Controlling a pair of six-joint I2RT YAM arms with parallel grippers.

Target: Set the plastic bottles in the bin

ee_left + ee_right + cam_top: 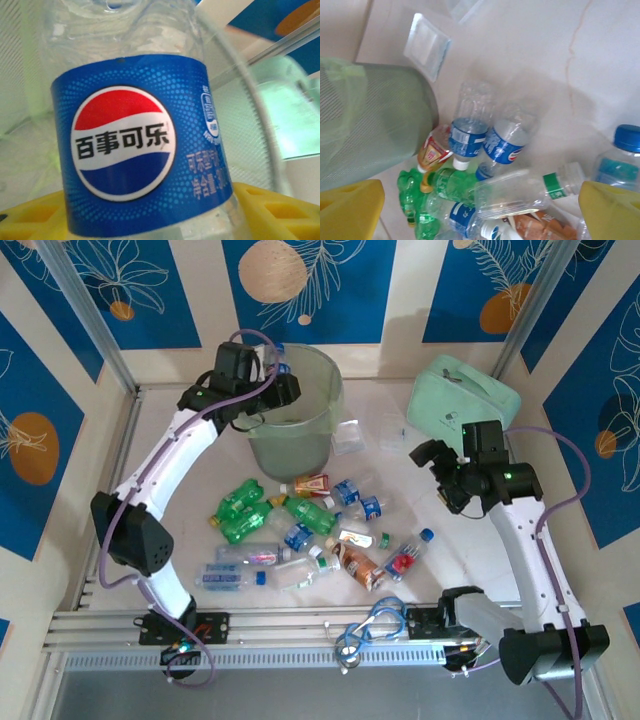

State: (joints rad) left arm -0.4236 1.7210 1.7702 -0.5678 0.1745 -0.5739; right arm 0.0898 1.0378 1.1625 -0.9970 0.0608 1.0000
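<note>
Nearest the arm bases, strewn loose across the white table [400, 495]: crushed plastic bottles [310, 530], clear, green and brown. Farther back on the right, above the table: right gripper [428, 453], fingers spread wide, holding nothing. Farthest, at the rim of the pale-green bin [300, 435]: left gripper [272, 380], opening around a clear Pepsi-labelled bottle [125, 145].
</note>
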